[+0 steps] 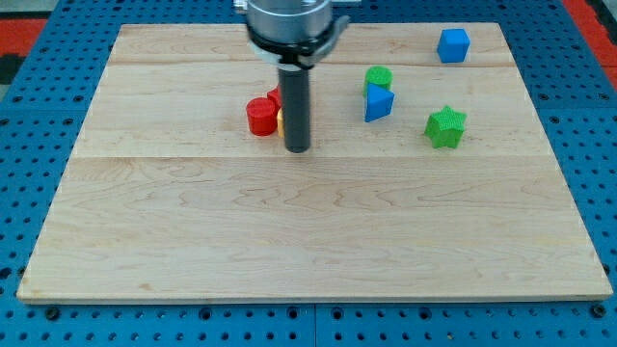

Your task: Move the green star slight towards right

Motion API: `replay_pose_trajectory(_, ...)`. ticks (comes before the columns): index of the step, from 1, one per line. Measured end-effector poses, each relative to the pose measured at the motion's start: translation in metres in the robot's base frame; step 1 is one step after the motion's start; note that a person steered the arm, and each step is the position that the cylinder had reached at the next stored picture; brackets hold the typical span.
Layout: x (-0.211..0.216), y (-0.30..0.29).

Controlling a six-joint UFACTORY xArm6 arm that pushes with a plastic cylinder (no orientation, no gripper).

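The green star (445, 126) lies on the wooden board (308, 231) at the view's right, a little above mid-height. My tip (298, 149) rests on the board near the centre, well to the star's left. The rod rises from it to the arm's round head at the view's top. A red round block (259, 116) sits just left of the rod, with a second red block and a yellow block partly hidden behind the rod.
A blue triangular block (378, 102) and a green round block (378, 78) behind it lie left of the star. A blue cube (453, 45) sits near the board's top right. A blue pegboard surrounds the board.
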State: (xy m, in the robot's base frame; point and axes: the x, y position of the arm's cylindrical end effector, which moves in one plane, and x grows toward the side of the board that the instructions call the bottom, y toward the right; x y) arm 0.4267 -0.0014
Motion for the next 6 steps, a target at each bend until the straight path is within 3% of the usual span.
replay_pose_trajectory(1, 0.0, 0.051)
replay_pose_trajectory(3, -0.063, 0.091)
replay_pose_trajectory(4, -0.055, 0.136)
replay_pose_trajectory(5, -0.066, 0.221)
replay_pose_trajectory(6, -0.054, 0.241)
